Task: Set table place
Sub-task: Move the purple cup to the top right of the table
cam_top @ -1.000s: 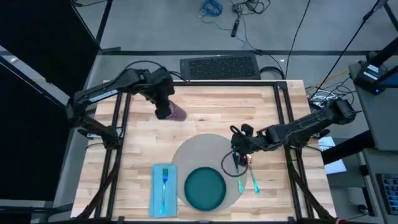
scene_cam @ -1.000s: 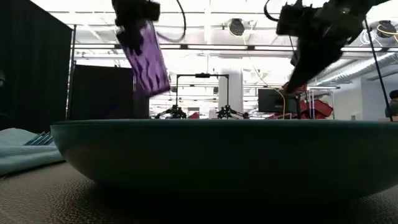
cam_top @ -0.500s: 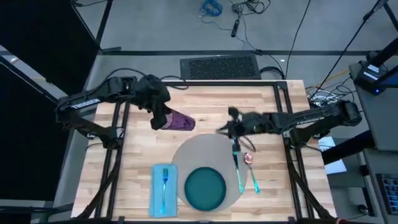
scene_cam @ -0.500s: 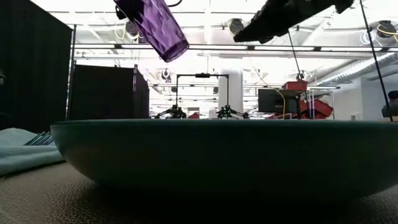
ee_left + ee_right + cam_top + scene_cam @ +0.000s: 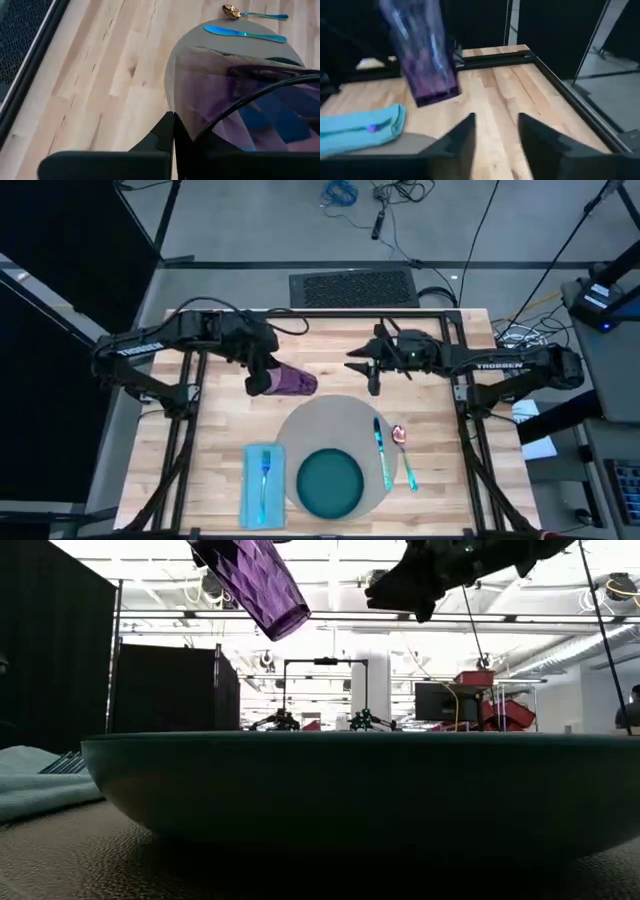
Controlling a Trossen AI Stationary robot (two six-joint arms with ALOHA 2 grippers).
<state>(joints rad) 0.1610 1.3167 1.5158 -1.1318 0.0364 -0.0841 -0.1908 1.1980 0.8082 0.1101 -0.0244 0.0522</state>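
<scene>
Holding a purple tumbler [image 5: 290, 380] in the air, the left claw [image 5: 262, 376] hangs over the back half of the desk [image 5: 330, 350], just behind the left rear edge of the round grey placemat [image 5: 320, 425]. The claw is pinched on the tumbler, which is tipped steeply so that its closed base points toward the middle of the desk. In the low view the tumbler [image 5: 250, 582] slants high above the plate's rim, clear of the surface. The left wrist view looks through the purple wall of the tumbler [image 5: 240, 100] down onto the placemat [image 5: 240, 45].

The right claw [image 5: 368, 368] is raised over the rear middle of the desk, behind the placemat and well apart from the tumbler. Its two fingers [image 5: 462, 140] are spread with nothing between them, as the right wrist view shows, and they face the tumbler [image 5: 422, 55] across bare wood.

The placemat lies at the front middle of the desk. A dark teal plate [image 5: 330, 483] sits on its front part. A teal knife [image 5: 381, 452] lies on the mat's right side, just beside the plate, and a spoon [image 5: 404, 455] with a coppery bowl lies just right of the knife at the mat's edge. To the left of the placemat, a light blue napkin [image 5: 262, 485] lies flat on the wood with a blue fork [image 5: 265, 472] on top.
</scene>
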